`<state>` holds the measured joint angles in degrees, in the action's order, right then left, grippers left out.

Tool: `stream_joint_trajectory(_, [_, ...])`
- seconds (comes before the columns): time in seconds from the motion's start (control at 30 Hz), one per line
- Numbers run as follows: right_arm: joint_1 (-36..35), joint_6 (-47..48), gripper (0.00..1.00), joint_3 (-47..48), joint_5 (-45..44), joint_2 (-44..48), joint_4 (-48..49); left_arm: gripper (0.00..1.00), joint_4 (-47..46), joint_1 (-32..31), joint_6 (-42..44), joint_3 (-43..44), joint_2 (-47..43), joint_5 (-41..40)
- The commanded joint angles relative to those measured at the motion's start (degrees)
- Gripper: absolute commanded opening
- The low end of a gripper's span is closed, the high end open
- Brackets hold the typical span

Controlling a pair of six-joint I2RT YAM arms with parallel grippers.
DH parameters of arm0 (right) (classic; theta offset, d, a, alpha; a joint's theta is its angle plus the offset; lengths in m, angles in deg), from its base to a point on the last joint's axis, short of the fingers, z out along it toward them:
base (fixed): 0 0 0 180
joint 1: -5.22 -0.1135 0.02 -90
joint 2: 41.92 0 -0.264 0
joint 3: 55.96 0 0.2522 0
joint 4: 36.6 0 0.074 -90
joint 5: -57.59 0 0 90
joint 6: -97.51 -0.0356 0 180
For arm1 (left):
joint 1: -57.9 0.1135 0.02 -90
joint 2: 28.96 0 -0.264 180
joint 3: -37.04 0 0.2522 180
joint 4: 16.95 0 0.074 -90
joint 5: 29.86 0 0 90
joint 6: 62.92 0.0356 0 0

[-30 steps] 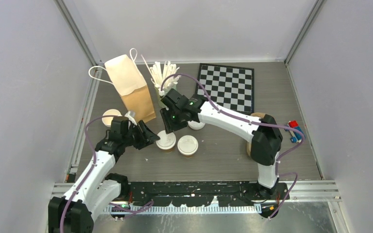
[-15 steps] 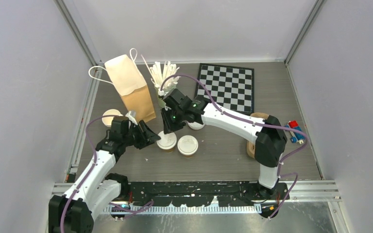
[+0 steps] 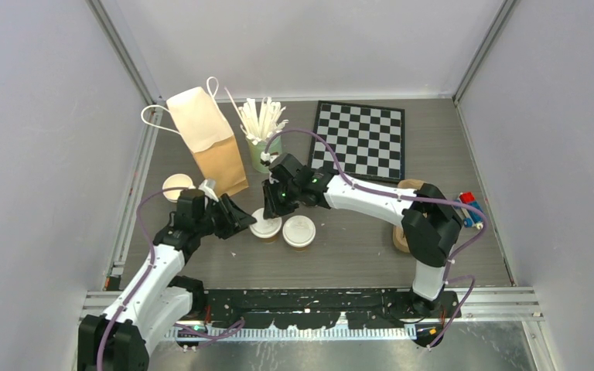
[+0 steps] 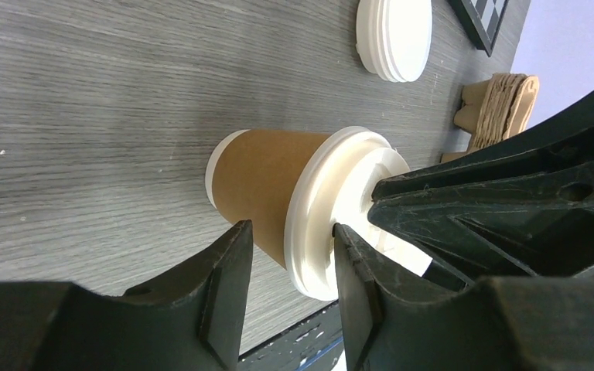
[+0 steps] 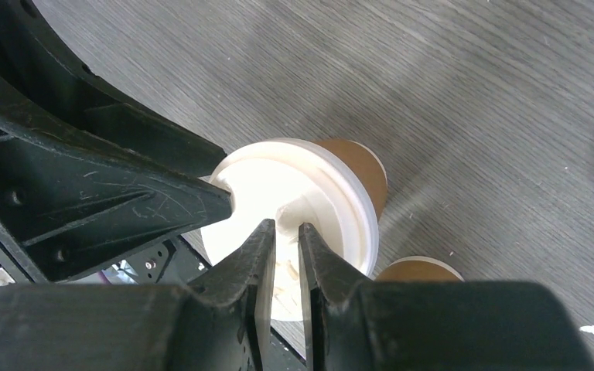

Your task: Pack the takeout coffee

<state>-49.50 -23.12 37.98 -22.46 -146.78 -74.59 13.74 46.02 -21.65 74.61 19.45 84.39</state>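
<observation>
The left gripper (image 3: 241, 219) closes off the left side of the nearer-left lidded cup (image 3: 265, 226), and the right gripper (image 3: 272, 202) sits over its lid. The second lidded cup (image 3: 299, 232) stands just beside it on the right, leaving only a sliver between the rims. Behind, the paper bag (image 3: 209, 143), the can of sticks (image 3: 266, 153) and the outstretched right arm (image 3: 371, 199) bar the way, while bare table (image 3: 340, 251) lies open in front of the cups and rightward to the pulp tray (image 4: 503, 100).
</observation>
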Motion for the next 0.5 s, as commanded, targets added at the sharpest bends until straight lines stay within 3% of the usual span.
stream_joint_trajectory(0.0, [0.05,0.13,0.23,-3.55,-2.72,-0.72,-2.24,0.46,5.11,-0.16,-0.10,-0.82,-0.84,-0.12])
stream_joint_trajectory(0.13, [0.05,0.14,0.24,-3.40,-3.07,0.47,-2.23,0.57,7.38,-0.15,-1.30,2.82,-4.30,2.59])
stream_joint_trajectory(0.23, [0.07,0.13,0.24,-3.17,-3.11,0.78,-2.63,0.62,3.80,-0.16,-4.14,1.19,-6.05,6.72])
stream_joint_trajectory(0.47, [0.05,0.18,0.24,-2.67,-3.20,1.35,-3.27,0.63,-4.23,-0.12,-9.11,-6.14,-7.88,9.60])
